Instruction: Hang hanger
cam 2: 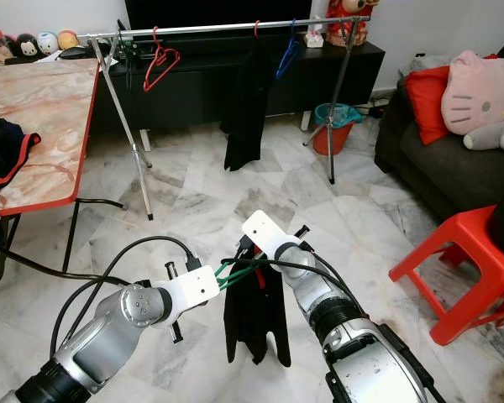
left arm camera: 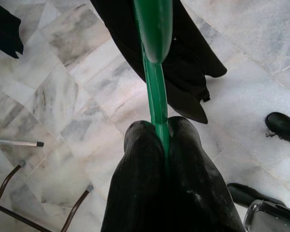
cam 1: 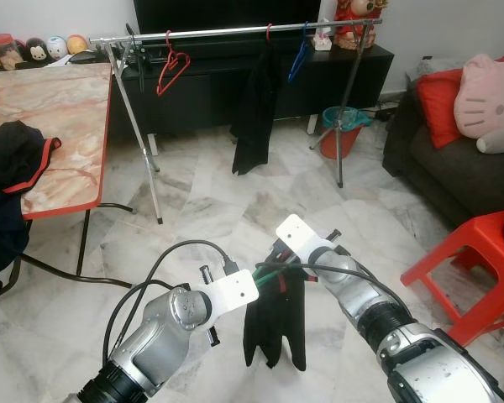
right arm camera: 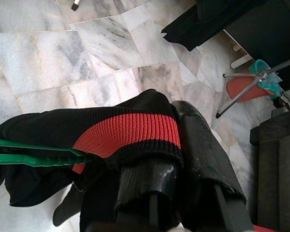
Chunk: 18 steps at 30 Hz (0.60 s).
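A green plastic hanger (cam 2: 239,271) is held low over the marble floor (cam 1: 202,210), between the two arms and well short of the clothes rack (cam 1: 235,32). The left gripper (left arm camera: 162,133) is pressed together on one thin green bar of the hanger, which is seen in the left wrist view running out from between the two black fingers (left arm camera: 140,164). A black garment (cam 1: 275,323) with a red-striped knitted band (right arm camera: 125,131) is draped from the hanger and hangs down towards the floor. The right gripper (right arm camera: 176,145) is closed on that banded edge, the knit being bunched over one finger and pinched against the other.

The rack is shown standing near a dark TV cabinet (cam 1: 210,84). On its silver rail are carried a red hanger (cam 1: 171,69), a blue hanger (cam 1: 299,57) and a black garment on a red hook (cam 1: 254,109). A marble-patterned table with a red edge (cam 1: 63,117) is seen at the robot's left, with a black and red garment (cam 1: 13,159) lying on it. A red plastic stool (cam 1: 475,260) and a dark sofa (cam 1: 454,168) bearing a red cushion (cam 1: 441,105) and a pink plush cushion (cam 1: 487,101) are seen at the right. A red and teal bucket (cam 1: 343,130) stands behind the rack's leg.
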Available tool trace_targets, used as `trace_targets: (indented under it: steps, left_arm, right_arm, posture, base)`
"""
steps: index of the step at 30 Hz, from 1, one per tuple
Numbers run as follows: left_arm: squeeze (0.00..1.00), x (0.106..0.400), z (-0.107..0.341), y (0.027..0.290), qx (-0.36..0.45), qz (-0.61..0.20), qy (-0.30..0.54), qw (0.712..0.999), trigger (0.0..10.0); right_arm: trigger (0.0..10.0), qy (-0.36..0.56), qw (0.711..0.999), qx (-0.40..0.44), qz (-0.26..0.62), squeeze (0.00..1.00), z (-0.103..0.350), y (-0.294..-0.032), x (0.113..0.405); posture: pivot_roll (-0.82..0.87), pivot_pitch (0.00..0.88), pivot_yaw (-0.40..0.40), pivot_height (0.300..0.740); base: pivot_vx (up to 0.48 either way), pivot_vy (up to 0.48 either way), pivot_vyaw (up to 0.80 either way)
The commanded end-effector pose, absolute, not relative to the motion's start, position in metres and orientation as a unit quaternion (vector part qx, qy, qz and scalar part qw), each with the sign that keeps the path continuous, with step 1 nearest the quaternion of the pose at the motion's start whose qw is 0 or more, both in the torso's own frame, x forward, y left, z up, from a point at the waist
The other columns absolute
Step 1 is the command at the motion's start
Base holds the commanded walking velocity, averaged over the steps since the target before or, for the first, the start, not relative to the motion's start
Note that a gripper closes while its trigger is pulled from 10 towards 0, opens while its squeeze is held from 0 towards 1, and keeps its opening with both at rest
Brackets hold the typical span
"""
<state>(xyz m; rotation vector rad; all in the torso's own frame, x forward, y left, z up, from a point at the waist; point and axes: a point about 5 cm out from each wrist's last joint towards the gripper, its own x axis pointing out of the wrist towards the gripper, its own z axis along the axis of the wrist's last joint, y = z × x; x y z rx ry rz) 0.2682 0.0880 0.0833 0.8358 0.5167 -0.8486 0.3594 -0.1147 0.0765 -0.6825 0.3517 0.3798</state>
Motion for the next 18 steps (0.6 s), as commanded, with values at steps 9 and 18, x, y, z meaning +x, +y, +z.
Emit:
trace_targets:
  steps: [9, 18]
  left_arm:
    - [0.0, 0.251, 0.051, 0.1, 0.387, -0.406, 0.323, 0.762, 10.0]
    - [0.0, 0.285, 0.07, 0.103, 0.331, -0.265, 0.265, 0.866, 10.0]
  right_arm:
    - [10.0, 0.089, 0.939, -0.293, 0.154, 0.0, 0.126, -0.112, 0.382]
    - [10.0, 0.131, 0.957, -0.232, 0.112, 0.0, 0.102, -0.11, 0.371]
  posture:
    - [0.11, 0.0, -0.073, 0.74]
    - [0.11, 0.0, -0.079, 0.74]
  base:
    - [0.0, 0.0, 0.0]
    - [0.0, 0.0, 0.0]
